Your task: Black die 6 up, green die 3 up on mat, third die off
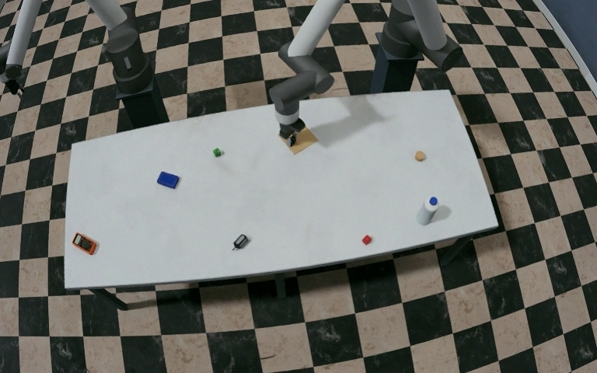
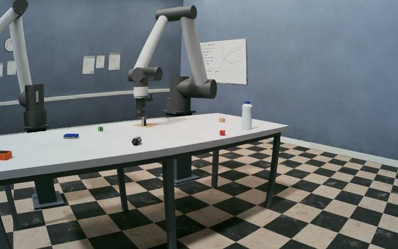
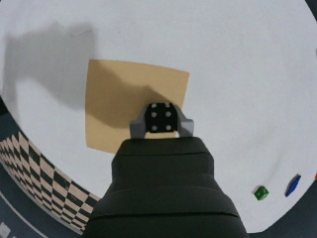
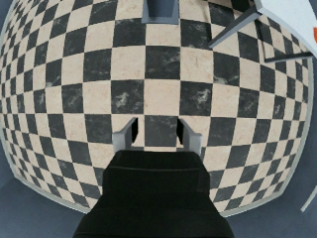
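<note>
My left gripper [image 1: 291, 141] [image 2: 143, 121] [image 3: 160, 114] is shut on the black die [image 3: 160, 117], over or at the edge part of the tan mat [image 1: 305, 141] [image 2: 151, 125] [image 3: 105, 91]. The die's four-pip face points up to the left wrist camera; whether its underside touches the mat is hidden. The green die [image 1: 217, 152] [image 2: 100, 128] [image 3: 262, 192] lies on the table, off the mat; its top number is too small to read surely. The red die [image 1: 366, 239] [image 2: 222, 133] lies off the mat near the table's front edge. My right gripper [image 4: 158, 125] is open and empty, above the floor beyond the table.
A blue box [image 1: 167, 179] [image 2: 71, 136] lies near the green die. An orange meter [image 1: 84, 243] [image 2: 5, 155] and a dark faceted object [image 1: 240, 242] [image 2: 136, 140] lie toward the front. A white bottle [image 1: 426, 213] [image 2: 246, 116] and a small tan block [image 1: 419, 155] [image 2: 222, 120] stand at the right.
</note>
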`<state>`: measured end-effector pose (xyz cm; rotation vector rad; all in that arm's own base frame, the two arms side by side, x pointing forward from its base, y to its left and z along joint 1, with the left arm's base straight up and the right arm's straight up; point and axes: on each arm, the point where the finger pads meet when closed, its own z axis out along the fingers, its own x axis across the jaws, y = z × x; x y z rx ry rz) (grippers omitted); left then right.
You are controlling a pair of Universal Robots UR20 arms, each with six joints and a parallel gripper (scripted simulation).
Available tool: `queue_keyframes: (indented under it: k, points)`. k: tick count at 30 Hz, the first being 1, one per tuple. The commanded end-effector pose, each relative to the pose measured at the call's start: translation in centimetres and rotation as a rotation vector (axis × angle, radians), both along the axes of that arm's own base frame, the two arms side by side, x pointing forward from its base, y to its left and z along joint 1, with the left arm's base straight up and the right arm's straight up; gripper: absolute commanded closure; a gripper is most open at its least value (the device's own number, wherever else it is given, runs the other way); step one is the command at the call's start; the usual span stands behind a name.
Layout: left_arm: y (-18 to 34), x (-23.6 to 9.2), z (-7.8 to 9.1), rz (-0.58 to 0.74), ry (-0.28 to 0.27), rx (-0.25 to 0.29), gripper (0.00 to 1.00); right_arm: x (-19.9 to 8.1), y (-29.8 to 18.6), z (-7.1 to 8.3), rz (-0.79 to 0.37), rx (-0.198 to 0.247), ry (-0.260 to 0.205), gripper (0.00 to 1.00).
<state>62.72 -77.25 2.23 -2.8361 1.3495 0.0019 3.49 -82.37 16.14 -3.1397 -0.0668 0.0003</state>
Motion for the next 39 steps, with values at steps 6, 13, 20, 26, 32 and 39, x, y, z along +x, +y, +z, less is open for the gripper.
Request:
queue_keyframes:
  k: [6, 13, 20, 26, 32, 39]
  points:
    - [-0.06, 0.03, 0.10, 0.000, -0.001, -0.001, 0.43, 0.01, -0.04, 0.06, 0.000, -0.001, 0.000, 0.00]
    - [-0.06, 0.03, 0.10, 0.000, -0.001, -0.001, 0.37, 0.01, -0.04, 0.06, 0.000, -0.001, 0.000, 0.00]
    - [-0.06, 0.03, 0.10, 0.000, -0.001, -0.001, 0.25, 0.01, -0.04, 0.06, 0.000, -0.001, 0.000, 0.00]
    - [-0.06, 0.03, 0.10, 0.000, -0.001, -0.001, 0.19, 0.01, -0.04, 0.06, 0.000, -0.001, 0.000, 0.00]
    - [-0.06, 0.03, 0.10, 0.000, -0.001, -0.001, 0.13, 0.01, -0.04, 0.06, 0.000, -0.001, 0.000, 0.00]
    - [-0.06, 0.03, 0.12, 0.000, -0.001, -0.001, 0.13, 0.01, -0.04, 0.06, 0.000, -0.001, 0.000, 0.00]
